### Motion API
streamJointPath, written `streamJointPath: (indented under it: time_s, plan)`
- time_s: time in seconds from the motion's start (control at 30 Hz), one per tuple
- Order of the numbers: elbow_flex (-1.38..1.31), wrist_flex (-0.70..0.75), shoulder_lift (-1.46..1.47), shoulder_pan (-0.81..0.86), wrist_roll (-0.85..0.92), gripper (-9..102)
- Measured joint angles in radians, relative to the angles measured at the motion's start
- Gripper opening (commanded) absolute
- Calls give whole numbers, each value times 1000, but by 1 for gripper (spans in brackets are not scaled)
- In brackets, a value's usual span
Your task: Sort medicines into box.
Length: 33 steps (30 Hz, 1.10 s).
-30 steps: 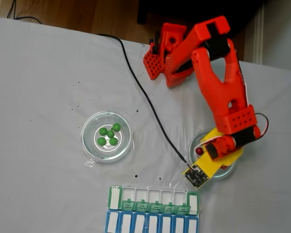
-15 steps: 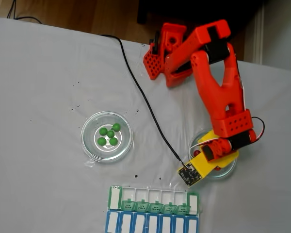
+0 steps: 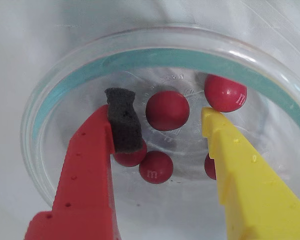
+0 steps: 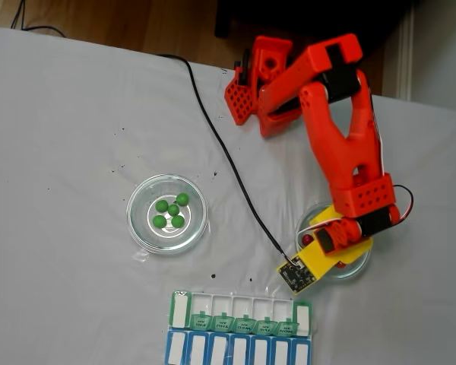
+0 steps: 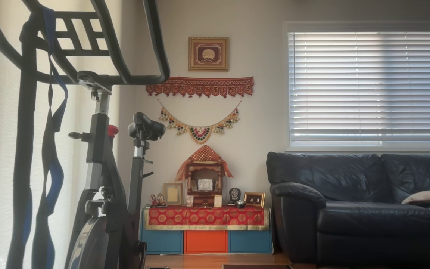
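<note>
Several dark red medicines (image 3: 167, 110) lie in a clear glass dish (image 3: 155, 55). My gripper (image 3: 165, 107) is open and lowered into that dish. Its red finger with a black foam pad (image 3: 124, 125) is left of one red ball and its yellow finger (image 3: 235, 165) is right of it. Two red balls are partly hidden behind the fingers. In the fixed view, several green medicines (image 4: 173, 209) sit in a second dish (image 4: 131, 217) at centre left. The box (image 4: 241, 323), with green lids, lies at the bottom edge.
A blue-lidded organizer row (image 4: 238, 351) lies just below the box. A black cable (image 4: 228, 160) runs across the white cloth from the top to the wrist camera board (image 4: 295, 275). The orange arm (image 4: 342, 144) reaches over the right-hand dish (image 4: 299, 230).
In the fixed view the wrist and its camera board have shifted slightly left over the right-hand dish. Green balls and box have not moved.
</note>
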State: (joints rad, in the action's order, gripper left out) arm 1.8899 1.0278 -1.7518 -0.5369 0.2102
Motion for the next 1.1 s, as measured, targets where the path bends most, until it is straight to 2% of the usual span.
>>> streamJointPath:
  time_s: [1.1]
  plan:
    - [17,-17,17,-15,-12,18]
